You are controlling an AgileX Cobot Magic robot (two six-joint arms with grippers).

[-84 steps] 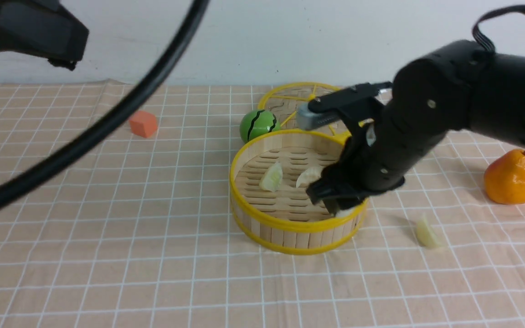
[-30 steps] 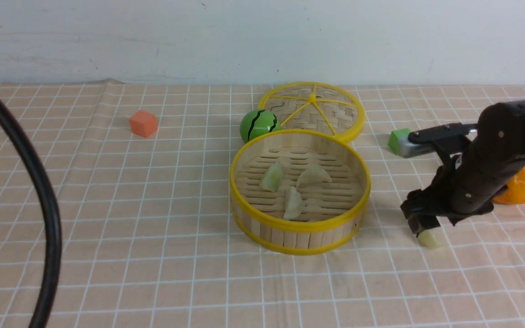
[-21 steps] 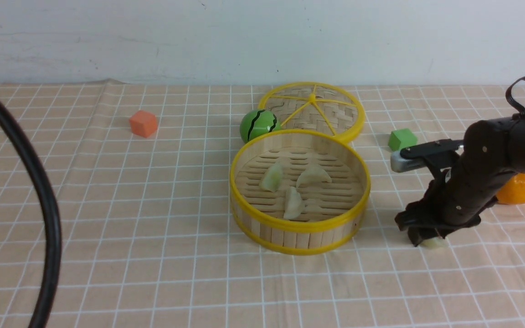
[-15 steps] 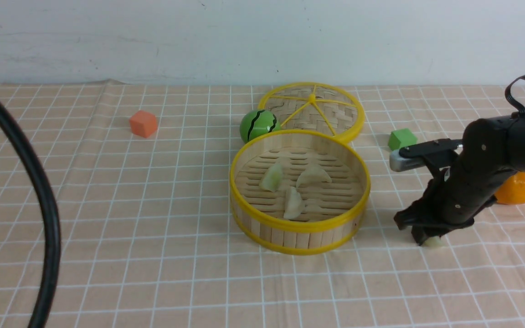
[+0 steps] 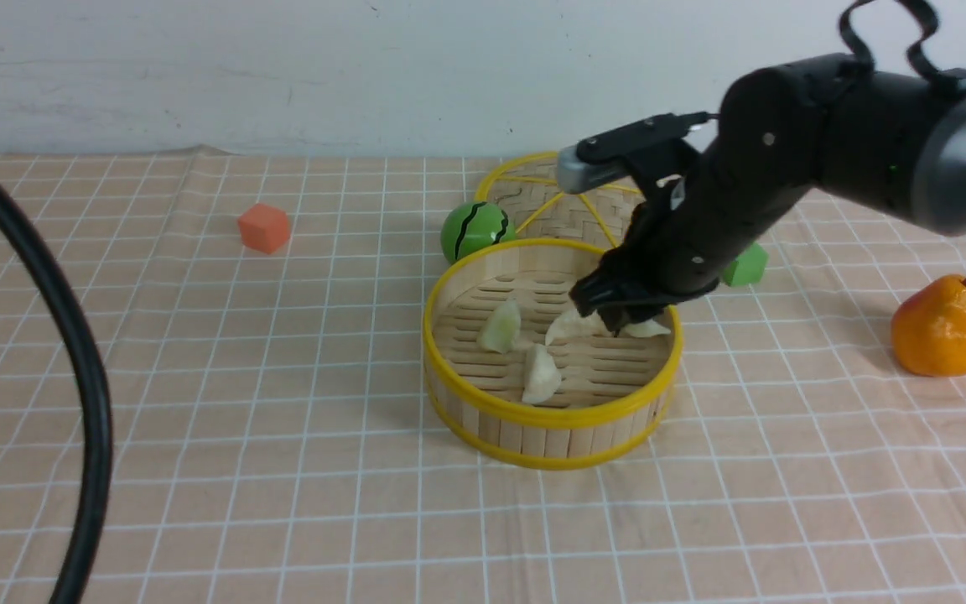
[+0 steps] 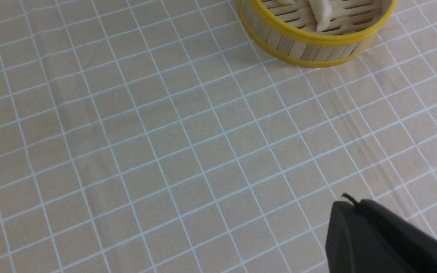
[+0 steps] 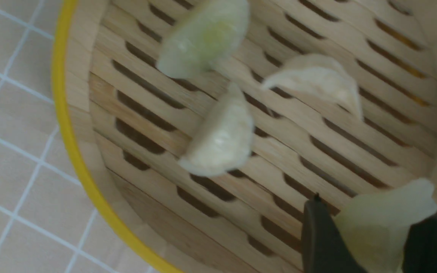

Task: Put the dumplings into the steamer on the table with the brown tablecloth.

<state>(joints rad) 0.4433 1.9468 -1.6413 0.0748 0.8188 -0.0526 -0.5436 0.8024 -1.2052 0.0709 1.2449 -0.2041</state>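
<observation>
Right claw (image 5: 622,322) has carried the last dumpling (image 5: 649,329) over the steamer (image 5: 550,413).

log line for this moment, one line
right gripper: shut on fourth dumpling, above steamer, not released | three dumplings lying in steamer | left gripper: shut, away from steamer

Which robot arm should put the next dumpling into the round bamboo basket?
The right. Its right gripper pinches the pale crescent dumpling over the yellow-rimmed bamboo steamer, where three more dumplings lie. The left gripper is shut, empty, away over the checked brown tablecloth.
</observation>
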